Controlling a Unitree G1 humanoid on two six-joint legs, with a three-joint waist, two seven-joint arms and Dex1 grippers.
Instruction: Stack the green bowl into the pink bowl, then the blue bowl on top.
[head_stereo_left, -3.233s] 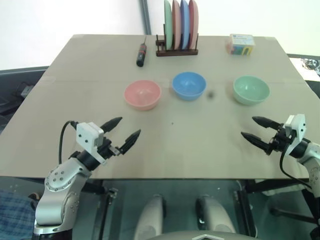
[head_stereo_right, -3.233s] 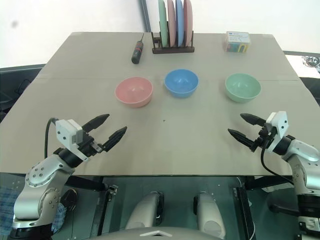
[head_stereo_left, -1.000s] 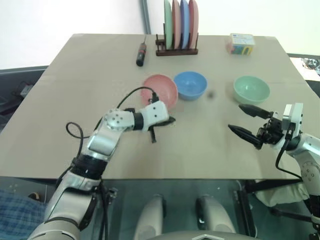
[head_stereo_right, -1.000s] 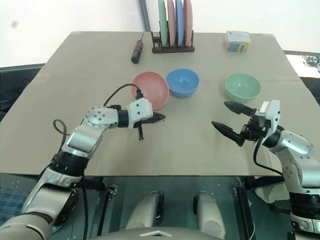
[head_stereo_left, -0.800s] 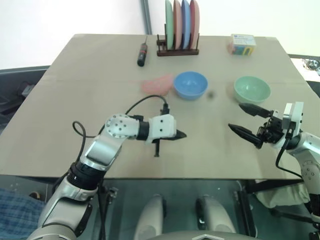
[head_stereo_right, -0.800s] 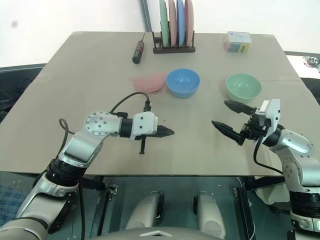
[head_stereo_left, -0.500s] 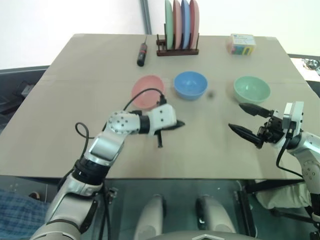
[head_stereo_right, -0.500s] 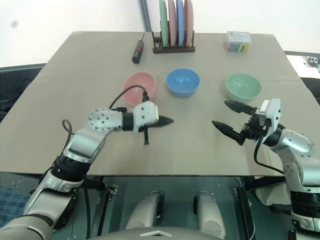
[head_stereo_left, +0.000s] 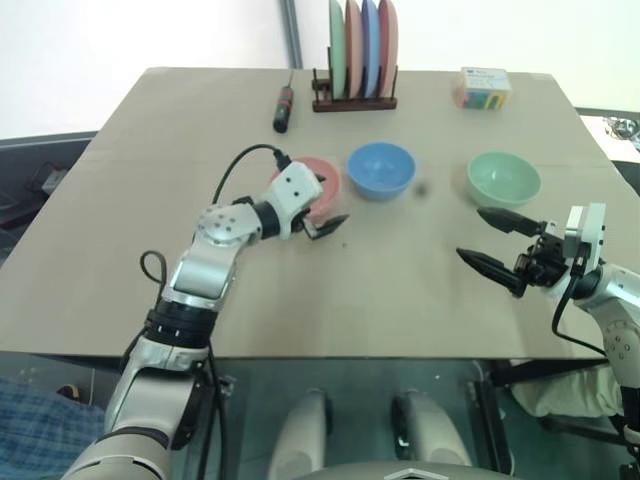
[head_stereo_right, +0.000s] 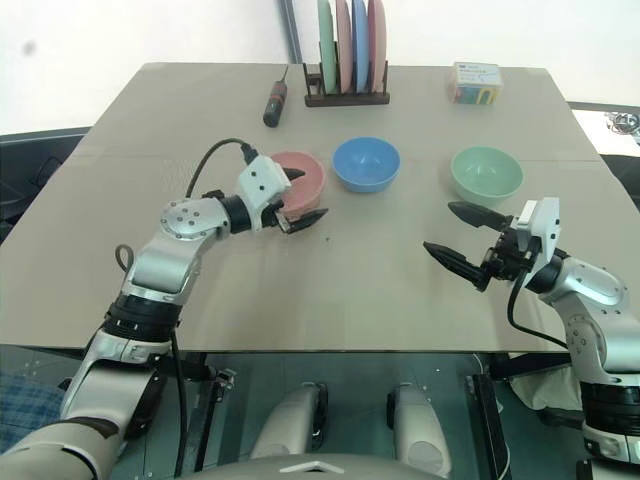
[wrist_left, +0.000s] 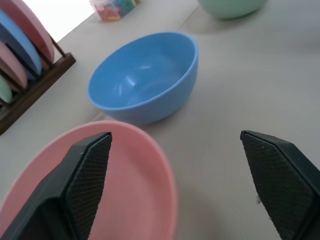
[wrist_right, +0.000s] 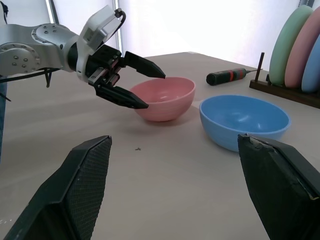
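The pink bowl (head_stereo_left: 322, 176) stands upright left of centre, with the blue bowl (head_stereo_left: 381, 170) close on its right and the green bowl (head_stereo_left: 503, 179) apart at the right. My left gripper (head_stereo_left: 332, 198) is open at the pink bowl's near rim. In the left wrist view one finger (wrist_left: 87, 175) hangs over the pink bowl (wrist_left: 125, 190) and the other over bare table, so the rim lies between the jaws, ungripped. My right gripper (head_stereo_left: 469, 232) is open and empty, hovering in front of the green bowl.
A wooden rack of upright plates (head_stereo_left: 356, 60) stands at the table's far edge, with a screwdriver (head_stereo_left: 284, 108) to its left and a small colourful box (head_stereo_left: 481, 88) to its right. A dark smudge on my left eye's lens shows between the blue and green bowls.
My left gripper went from shut to open and moved away from me to the pink bowl's rim. The pink bowl, tilted a second ago, now sits upright. The right arm is now still.
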